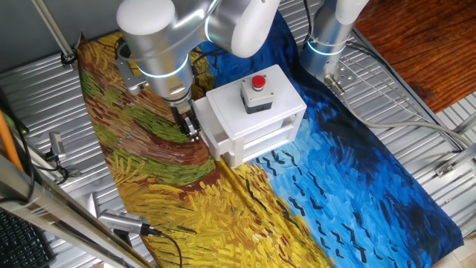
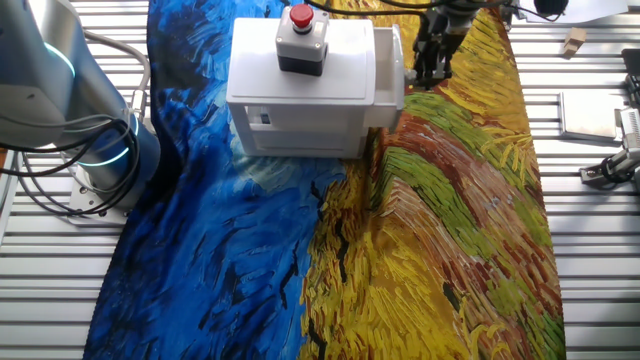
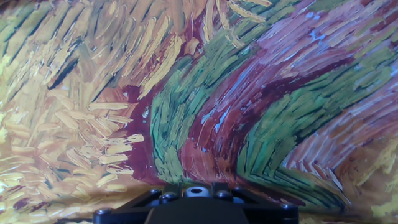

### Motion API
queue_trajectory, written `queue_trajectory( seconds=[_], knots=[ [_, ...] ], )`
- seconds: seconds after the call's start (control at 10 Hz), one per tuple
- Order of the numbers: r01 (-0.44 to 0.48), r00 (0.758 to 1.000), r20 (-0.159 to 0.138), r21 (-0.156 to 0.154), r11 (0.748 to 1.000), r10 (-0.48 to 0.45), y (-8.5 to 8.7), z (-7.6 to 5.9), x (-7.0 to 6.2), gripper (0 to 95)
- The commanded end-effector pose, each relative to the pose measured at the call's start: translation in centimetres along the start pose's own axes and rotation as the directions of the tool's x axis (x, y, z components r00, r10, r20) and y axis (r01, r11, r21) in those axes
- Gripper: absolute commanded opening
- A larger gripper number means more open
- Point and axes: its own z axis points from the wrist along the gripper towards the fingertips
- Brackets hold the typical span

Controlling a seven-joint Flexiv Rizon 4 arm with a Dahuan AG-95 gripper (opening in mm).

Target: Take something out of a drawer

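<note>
drawer (image 2: 388, 62): slid slightly out, contents hidden | end effector (image 2: 430, 72): beside knob, finger spacing unclear, possibly together

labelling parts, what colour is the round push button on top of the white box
Red, on a grey housing: the round push button atop the white plastic box, clearest in the one fixed view.

A table (image 1: 416, 112) made of grey metal slats is seen under everything. It is covered by a big painted cloth (image 2: 430, 230), blue on one side and yellow, green and brown on the other. A patch of red-brown wood floor (image 1: 424, 37) is seen past the table's far corner. Grey cables (image 2: 60, 170) are laid across the slats. A black keyboard (image 1: 18, 238) is seen at the edge.
</note>
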Motion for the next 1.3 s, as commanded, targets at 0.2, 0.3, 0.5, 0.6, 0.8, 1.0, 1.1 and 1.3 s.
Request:
queue_trajectory(
  seconds=[0.2, 0.3, 0.5, 0.6, 0.8, 1.0, 1.1, 1.3],
  knots=[
    [0.001, 1.000, -0.006, 0.000, 1.000, -0.001, 0.1, 0.1, -0.6, 0.0],
    [0.001, 1.000, -0.008, 0.000, 1.000, -0.001, 0.0, 0.1, -0.9, 0.0],
    [0.002, 1.000, -0.010, 0.000, 1.000, -0.002, 0.1, 0.0, -1.3, 0.0],
    [0.003, 1.000, -0.010, -0.001, 1.000, -0.003, 0.1, 0.1, -1.5, 0.0],
    [0.006, 1.000, -0.013, 0.000, 1.000, -0.006, 0.1, 0.1, -2.1, 0.0],
    [0.006, 1.000, -0.018, -0.001, 1.000, -0.006, 0.3, 0.0, -2.9, 0.0],
    [0.008, 1.000, -0.020, -0.001, 1.000, -0.008, 0.4, -0.1, -3.2, 0.0],
    [0.011, 1.000, -0.022, -0.001, 1.000, -0.011, 0.5, -0.2, -3.9, 0.0]
  ],
)
